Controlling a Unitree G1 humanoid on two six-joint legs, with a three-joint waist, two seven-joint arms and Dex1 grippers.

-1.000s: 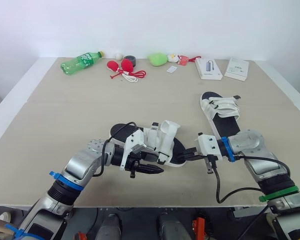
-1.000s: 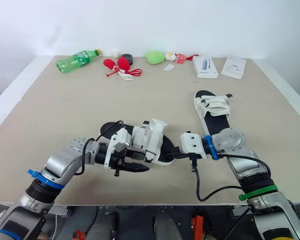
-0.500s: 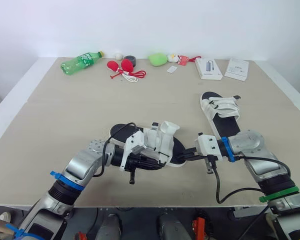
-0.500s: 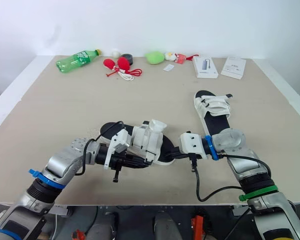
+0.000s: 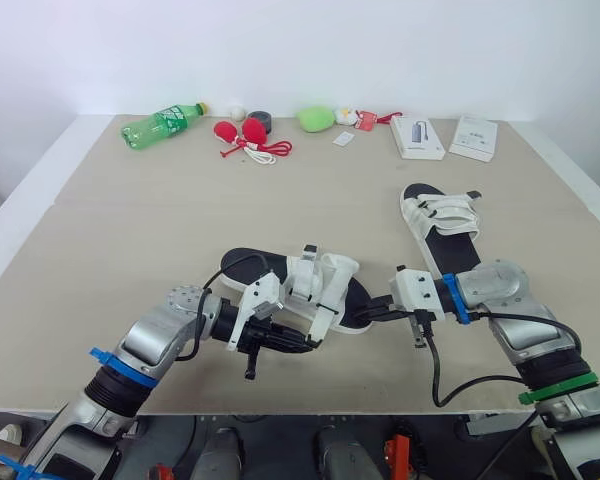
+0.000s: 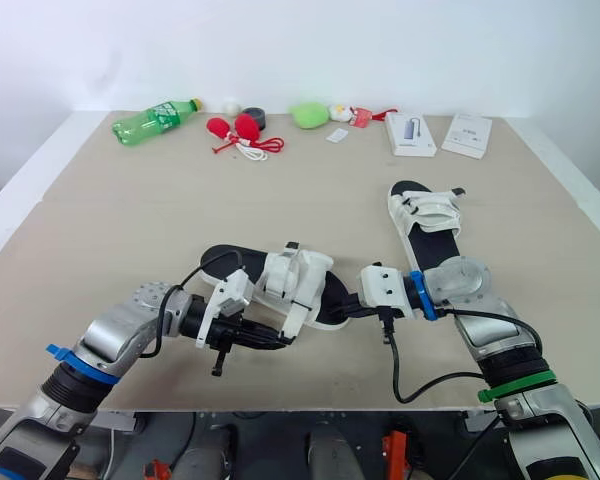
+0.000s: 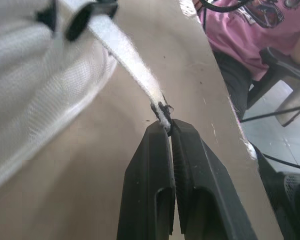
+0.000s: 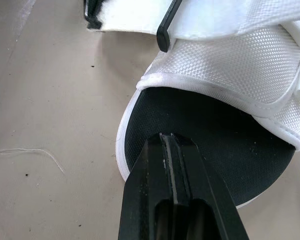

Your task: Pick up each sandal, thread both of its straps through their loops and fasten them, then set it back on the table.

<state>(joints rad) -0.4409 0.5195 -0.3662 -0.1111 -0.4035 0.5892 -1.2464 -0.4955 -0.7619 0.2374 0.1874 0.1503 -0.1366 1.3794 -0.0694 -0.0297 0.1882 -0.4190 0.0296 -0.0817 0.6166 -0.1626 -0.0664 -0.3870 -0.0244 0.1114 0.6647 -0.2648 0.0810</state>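
The near sandal point(image 5: 310, 283), black sole with white straps, lies on the table point(image 5: 180, 220) in the middle. My left gripper point(image 7: 169, 127) is shut on the frayed tip of one white strap point(image 7: 130, 60), which runs taut from a black loop point(image 7: 85, 15) on the sandal. In the left eye view that gripper point(image 5: 308, 345) sits just in front of the sandal. My right gripper point(image 8: 169, 137) is shut, its tips over the toe end of the black insole point(image 8: 215, 150); it reaches the sandal point(image 5: 372, 313) from the right. The second sandal point(image 5: 442, 225) lies farther back on the right with its straps across.
Along the far edge lie a green bottle point(image 5: 162, 124), red bulbs with a cord point(image 5: 242, 132), a green lump point(image 5: 316, 118) and two white boxes point(image 5: 418, 137) point(image 5: 475, 137). A person in pink point(image 7: 245, 35) sits beyond the table's front edge.
My left gripper has drawn back toward the table's front with the strap tip in it. The sandal's raised white flap has come down lower. The right arm has stayed put.
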